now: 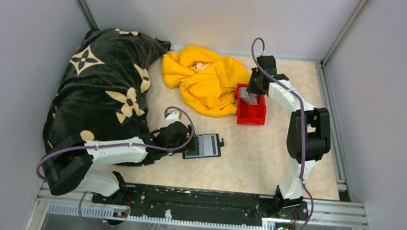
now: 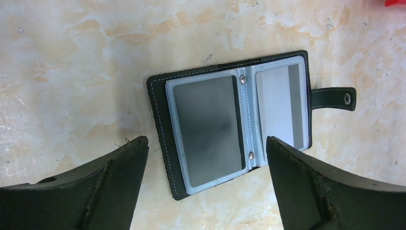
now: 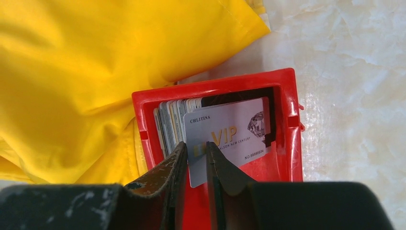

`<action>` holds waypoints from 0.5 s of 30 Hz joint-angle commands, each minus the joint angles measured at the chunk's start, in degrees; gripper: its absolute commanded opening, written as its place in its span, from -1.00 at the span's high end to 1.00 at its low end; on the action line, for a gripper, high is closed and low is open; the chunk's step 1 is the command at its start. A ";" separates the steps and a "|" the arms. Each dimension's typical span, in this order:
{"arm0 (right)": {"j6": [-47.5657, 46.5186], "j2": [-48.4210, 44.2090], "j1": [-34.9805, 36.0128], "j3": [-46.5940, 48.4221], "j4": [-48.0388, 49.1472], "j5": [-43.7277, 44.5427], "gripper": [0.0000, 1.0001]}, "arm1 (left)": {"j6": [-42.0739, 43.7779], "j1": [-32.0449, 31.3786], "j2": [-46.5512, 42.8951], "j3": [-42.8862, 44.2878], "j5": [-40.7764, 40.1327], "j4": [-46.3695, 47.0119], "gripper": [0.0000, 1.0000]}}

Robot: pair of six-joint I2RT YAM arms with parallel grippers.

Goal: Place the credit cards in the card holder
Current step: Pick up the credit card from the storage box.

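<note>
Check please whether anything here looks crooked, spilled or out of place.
One white VIP card sits askew: not yet held by the right arm's closing jaws, it tilts against the upright credit cards in the red bin. Nothing looks spilled or damaged; the card holder lies open and flat.

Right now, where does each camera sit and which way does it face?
Top external: above and behind both arms, which show whole, looking down at the marbled table.
Left wrist: looks down past the open left gripper at the black folding card holder.
Right wrist: looks down past the nearly closed right gripper into the red plastic bin of grey-silver credit cards.
Shared: top external also shows card holder and bin.
</note>
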 commanded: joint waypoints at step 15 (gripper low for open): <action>-0.56 -5.33 1.31 3.44 -0.35 1.14 0.97 | 0.27 0.16 0.52 -0.30 0.60 1.32 -0.96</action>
